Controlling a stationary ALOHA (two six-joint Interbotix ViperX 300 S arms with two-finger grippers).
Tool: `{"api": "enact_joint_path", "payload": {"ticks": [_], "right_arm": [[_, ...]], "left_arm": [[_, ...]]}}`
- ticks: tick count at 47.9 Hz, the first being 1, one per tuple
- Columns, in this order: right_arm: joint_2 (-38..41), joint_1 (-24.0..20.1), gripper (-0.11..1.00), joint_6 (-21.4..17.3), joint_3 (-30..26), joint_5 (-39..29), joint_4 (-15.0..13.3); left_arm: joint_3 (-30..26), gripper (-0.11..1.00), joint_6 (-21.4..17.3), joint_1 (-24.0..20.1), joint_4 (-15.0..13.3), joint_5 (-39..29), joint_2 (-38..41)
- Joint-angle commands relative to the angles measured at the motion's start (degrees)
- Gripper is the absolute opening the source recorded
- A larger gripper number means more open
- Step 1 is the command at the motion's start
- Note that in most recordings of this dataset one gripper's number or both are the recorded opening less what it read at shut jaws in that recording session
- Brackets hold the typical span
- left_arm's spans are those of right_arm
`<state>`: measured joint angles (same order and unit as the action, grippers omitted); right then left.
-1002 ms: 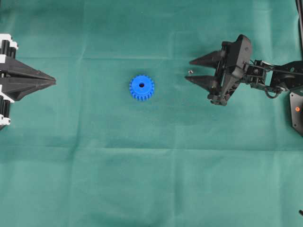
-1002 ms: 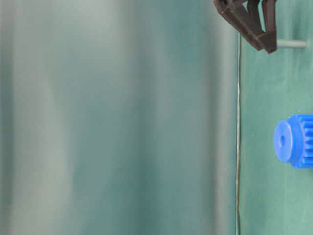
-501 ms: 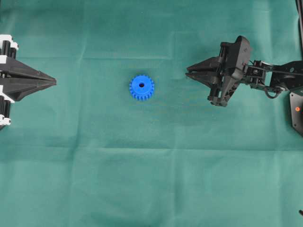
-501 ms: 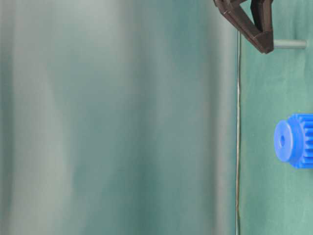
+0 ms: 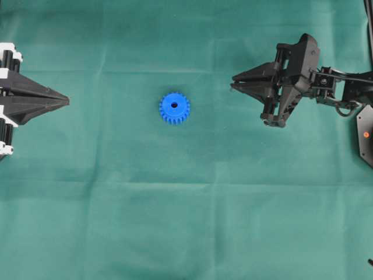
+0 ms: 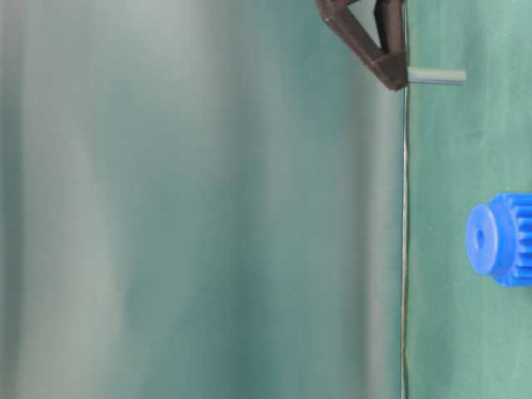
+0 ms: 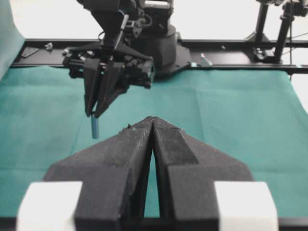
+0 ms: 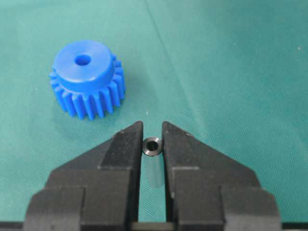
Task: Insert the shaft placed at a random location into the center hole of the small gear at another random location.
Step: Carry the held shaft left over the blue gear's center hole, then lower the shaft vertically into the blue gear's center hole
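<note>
The toothed blue plastic small gear [image 8: 86, 79] lies on green cloth. Right gripper [image 8: 152, 144] clenches the tubular metal shaft [image 8: 153, 161]; left gripper [image 7: 152, 126] fingers are pressed together, empty.

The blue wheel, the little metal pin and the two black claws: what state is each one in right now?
small gear: flat on the cloth, hub up, center hole empty.
shaft: upright, pinched between the right gripper's fingers, lifted off the cloth.
right gripper: shut on the shaft.
left gripper: shut, empty, far from the gear.
</note>
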<state>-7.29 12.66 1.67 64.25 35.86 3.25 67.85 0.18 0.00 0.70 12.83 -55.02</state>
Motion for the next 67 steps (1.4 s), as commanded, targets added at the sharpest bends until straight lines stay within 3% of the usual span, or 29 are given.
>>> {"api": "enact_joint_path", "payload": {"ticks": [1,21,67], "right_arm": [[-1.9,0.2,0.12,0.8,-1.3,-1.2,-0.1],[-1.0,-0.5,0.12,0.8,-3.3,-1.6,-0.1],[13.3,-6.5,0.12,1.0,-25.7,-11.3,-0.9]], "left_arm": [[-1.1,0.0,0.1,-0.1,0.1,0.1,0.5],[-1.1,0.0,0.3,-0.1,0.1,-0.3,0.5],[-1.1,0.0,0.2,-0.1,0.1,-0.4,0.5]]}}
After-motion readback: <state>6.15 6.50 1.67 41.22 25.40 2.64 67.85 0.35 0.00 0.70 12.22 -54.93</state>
